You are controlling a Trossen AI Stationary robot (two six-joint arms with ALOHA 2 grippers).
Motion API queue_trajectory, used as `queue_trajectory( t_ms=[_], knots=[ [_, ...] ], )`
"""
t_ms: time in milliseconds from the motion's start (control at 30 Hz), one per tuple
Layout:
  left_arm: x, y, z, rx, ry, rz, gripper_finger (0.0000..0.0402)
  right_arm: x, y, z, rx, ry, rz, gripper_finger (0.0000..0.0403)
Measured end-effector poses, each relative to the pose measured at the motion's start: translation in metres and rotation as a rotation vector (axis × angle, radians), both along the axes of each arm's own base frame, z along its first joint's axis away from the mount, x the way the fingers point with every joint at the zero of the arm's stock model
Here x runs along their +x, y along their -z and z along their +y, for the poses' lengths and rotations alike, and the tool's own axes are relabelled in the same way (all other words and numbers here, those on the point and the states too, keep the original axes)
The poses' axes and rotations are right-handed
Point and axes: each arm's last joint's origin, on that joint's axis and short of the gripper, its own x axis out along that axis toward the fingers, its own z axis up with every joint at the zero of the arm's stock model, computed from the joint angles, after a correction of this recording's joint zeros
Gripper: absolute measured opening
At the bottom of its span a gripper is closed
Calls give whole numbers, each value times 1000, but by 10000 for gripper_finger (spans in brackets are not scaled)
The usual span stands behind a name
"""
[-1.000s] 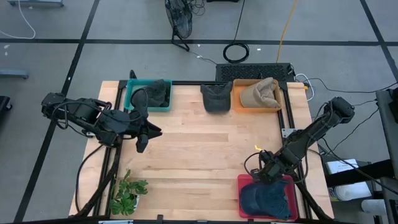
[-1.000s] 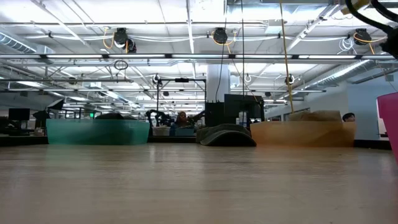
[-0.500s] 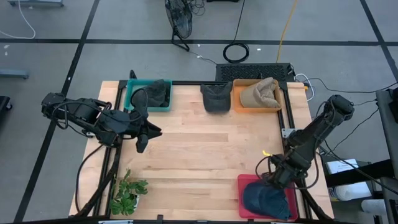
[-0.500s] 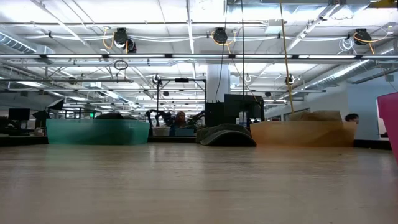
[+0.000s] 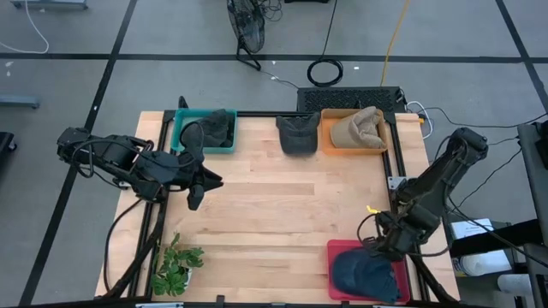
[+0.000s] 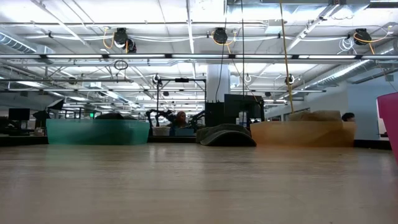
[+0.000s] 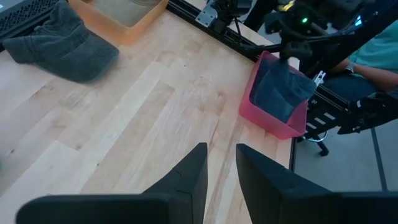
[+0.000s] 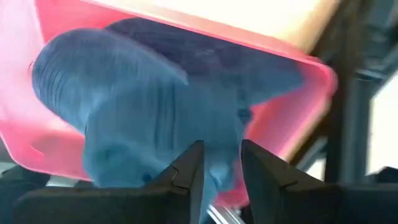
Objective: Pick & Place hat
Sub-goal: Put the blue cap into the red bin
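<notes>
Right gripper [image 5: 374, 249] has risen over blue hat [image 5: 364, 275] (pink bin [image 5: 332, 250]).

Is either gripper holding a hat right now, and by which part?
No. The right gripper hangs open over the blue fabric cap in the pink plastic bin; the left gripper is open, empty.

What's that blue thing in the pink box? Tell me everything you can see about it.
It is a blue hat of soft, ribbed-looking cloth, lying crumpled in the pink bin at the table's near right corner, filling most of it. The right tool hangs just above its edge, fingers slightly parted; whether they touch the cloth I cannot tell.
</notes>
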Motion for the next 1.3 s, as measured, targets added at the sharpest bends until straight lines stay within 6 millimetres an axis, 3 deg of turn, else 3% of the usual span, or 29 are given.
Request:
queue_trajectory(
  t_ms=[233, 400, 533, 1033, 1300],
  knots=[
    [0, 0, 0, -16, -10, 0, 93, -2, -33, 1, -20, -8, -50, 84],
    [0, 0, 0, -16, -11, -1, 93, 22, -34, 20, 93, 53, -394, 84],
    [0, 0, 0, -16, -12, -1, 93, 43, -16, 37, 190, 78, -461, 84],
    [0, 0, -1, 38, 29, 2, 93, 64, 54, 59, 8, 56, -242, 84],
    [0, 0, 0, 56, 39, 3, 93, 71, 73, 59, -64, 73, -178, 84]
  ],
)
